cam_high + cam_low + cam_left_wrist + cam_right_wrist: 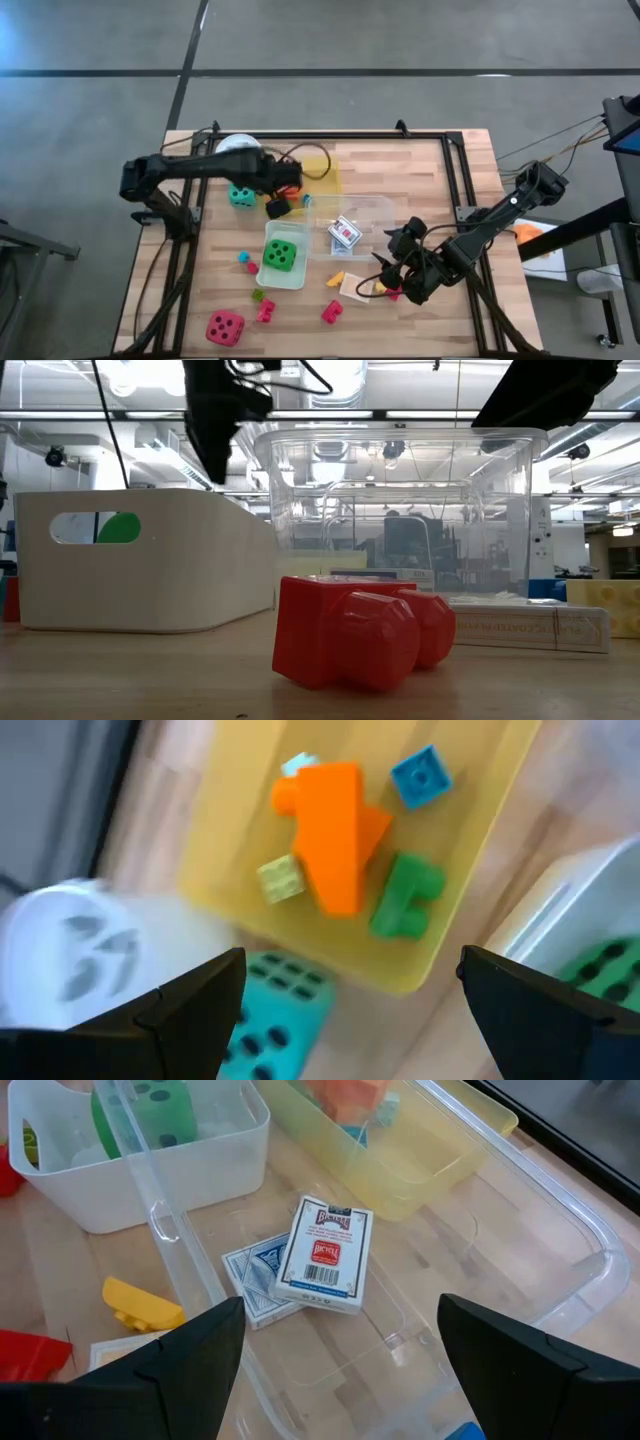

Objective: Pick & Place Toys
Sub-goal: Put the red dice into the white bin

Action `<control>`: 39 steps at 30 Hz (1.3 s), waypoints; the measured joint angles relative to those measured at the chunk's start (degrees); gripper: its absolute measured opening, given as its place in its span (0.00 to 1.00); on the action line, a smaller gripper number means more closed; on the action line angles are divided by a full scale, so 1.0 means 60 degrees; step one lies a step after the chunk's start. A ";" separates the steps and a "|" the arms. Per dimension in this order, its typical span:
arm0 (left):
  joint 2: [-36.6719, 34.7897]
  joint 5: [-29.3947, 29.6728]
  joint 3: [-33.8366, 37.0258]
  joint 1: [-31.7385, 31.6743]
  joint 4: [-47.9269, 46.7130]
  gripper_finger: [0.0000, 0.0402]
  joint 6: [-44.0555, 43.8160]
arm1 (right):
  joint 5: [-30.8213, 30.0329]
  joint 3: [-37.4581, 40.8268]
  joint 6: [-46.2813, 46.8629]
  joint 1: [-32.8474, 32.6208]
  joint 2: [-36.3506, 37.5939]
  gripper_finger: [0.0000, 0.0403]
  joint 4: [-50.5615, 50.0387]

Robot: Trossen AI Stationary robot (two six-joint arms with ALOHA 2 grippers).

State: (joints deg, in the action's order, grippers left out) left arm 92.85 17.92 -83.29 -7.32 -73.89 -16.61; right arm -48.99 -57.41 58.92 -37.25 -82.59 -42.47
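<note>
Left gripper (pixel 350 995) spread above the orange block (pixel 335 835); right gripper (pixel 340 1345) spread before 2 card packs (pixel 325 1260).

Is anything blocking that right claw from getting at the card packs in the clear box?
Nothing visible. The right gripper is open, pointing over the clear box's near wall. The card packs lie flat on the box floor, uncovered; the box has no lid. Only that low wall lies between them.

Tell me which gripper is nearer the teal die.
Left. The left gripper hangs over the yellow tray, just beside the teal die. The right gripper is far across the table, by the clear box.
</note>
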 joint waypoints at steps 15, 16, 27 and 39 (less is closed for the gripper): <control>-0.0211 0.2090 0.1516 0.2968 -0.1228 0.89 -0.3490 | -0.0004 0.0000 -0.0094 0.0000 0.0001 0.81 0.0001; -0.0230 0.2096 0.1693 0.3085 -0.1231 0.89 -0.3505 | -0.0004 0.0000 -0.0102 0.0000 0.0000 0.81 0.0002; -0.0289 0.2020 0.3442 0.3284 -0.1269 0.89 -0.4904 | -0.0007 0.0000 -0.0106 0.0002 0.0001 0.81 0.0009; -0.0413 -0.3469 0.2276 0.4279 -0.1545 0.89 -0.4032 | -0.0029 0.0000 -0.0360 0.0003 0.0000 0.81 0.0180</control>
State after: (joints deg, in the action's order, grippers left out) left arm 90.37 -2.90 -69.63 18.35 -83.16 -40.80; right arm -49.17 -57.41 56.75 -37.23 -82.59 -41.39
